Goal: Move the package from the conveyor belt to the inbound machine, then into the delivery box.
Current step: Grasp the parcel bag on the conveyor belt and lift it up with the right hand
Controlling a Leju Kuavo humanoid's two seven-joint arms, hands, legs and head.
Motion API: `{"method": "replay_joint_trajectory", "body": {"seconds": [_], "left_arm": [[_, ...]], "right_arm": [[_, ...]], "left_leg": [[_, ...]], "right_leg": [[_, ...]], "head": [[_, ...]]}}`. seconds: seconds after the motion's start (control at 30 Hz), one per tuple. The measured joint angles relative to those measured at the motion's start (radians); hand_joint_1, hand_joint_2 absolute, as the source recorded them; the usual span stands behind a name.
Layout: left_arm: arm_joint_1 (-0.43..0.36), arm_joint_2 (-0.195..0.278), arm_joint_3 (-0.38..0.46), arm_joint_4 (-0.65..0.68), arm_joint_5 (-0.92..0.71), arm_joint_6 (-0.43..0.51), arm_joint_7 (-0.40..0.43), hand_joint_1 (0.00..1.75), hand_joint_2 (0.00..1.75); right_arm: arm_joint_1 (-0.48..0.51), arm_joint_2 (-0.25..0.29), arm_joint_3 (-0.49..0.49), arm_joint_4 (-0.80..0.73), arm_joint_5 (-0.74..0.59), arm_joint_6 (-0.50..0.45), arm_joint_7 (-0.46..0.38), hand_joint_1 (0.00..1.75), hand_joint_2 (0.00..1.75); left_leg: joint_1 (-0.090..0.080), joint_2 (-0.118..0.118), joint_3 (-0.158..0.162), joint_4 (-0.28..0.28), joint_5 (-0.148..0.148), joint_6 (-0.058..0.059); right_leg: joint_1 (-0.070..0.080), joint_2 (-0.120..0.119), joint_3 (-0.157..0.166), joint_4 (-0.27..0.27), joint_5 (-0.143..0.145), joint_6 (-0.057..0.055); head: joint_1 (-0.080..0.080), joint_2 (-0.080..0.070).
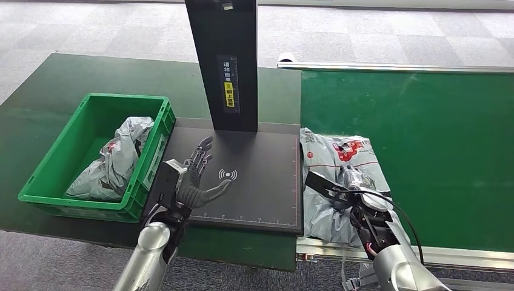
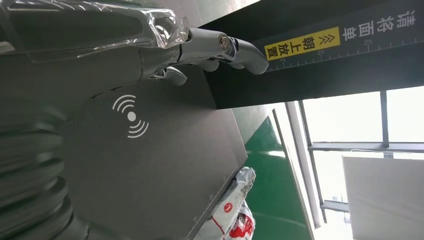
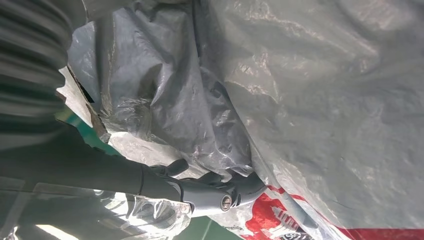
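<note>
My right hand [image 1: 357, 189] is down on the grey package [image 1: 339, 176], fingers digging into its plastic at the conveyor belt's [image 1: 424, 139] near left edge to lift it. My left hand [image 1: 197, 176] hovers spread and empty over the inbound machine [image 1: 267, 188], ready to receive.

Right hand [image 3: 200, 187] against crumpled grey package [image 3: 310, 100], grip seemingly closed.
</note>
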Motion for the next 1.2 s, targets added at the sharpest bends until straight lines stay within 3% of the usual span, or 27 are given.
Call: {"method": "replay_joint_trajectory", "body": {"seconds": [0.1, 0.13, 0.63, 1.2], "left_arm": [[0.000, 0.000, 0.000, 0.000, 0.000, 0.000, 0.000, 0.00, 1.75], [0.000, 0.000, 0.000, 0.000, -0.001, 0.000, 0.001, 0.00, 1.75], [-0.004, 0.004, 0.001, 0.018, 0.001, 0.003, -0.010, 0.00, 1.75], [0.013, 0.013, 0.011, 0.016, 0.003, -0.002, -0.016, 0.00, 1.75]], "right_arm": [[0.000, 0.000, 0.000, 0.002, -0.001, 0.002, -0.004, 1.39, 1.75], [0.000, 0.000, 0.000, 0.003, -0.002, 0.007, -0.013, 1.75, 1.75], [-0.007, 0.001, 0.020, 0.010, -0.041, 0.034, -0.194, 1.75, 1.75], [-0.009, 0.004, 0.040, 0.009, -0.069, 0.021, -0.239, 1.75, 1.75]], "left_leg": [[0.000, 0.000, 0.000, 0.000, 0.000, 0.000], [0.000, 0.000, 0.000, 0.000, 0.000, 0.000], [0.000, 0.000, 0.000, 0.000, 0.000, 0.000], [0.000, 0.000, 0.000, 0.000, 0.000, 0.000]], "right_leg": [[0.000, 0.000, 0.000, 0.000, 0.000, 0.000], [0.000, 0.000, 0.000, 0.000, 0.000, 0.000], [0.000, 0.000, 0.000, 0.000, 0.000, 0.000], [0.000, 0.000, 0.000, 0.000, 0.000, 0.000]], "head": [[0.000, 0.000], [0.000, 0.000], [0.000, 0.000], [0.000, 0.000]]}}
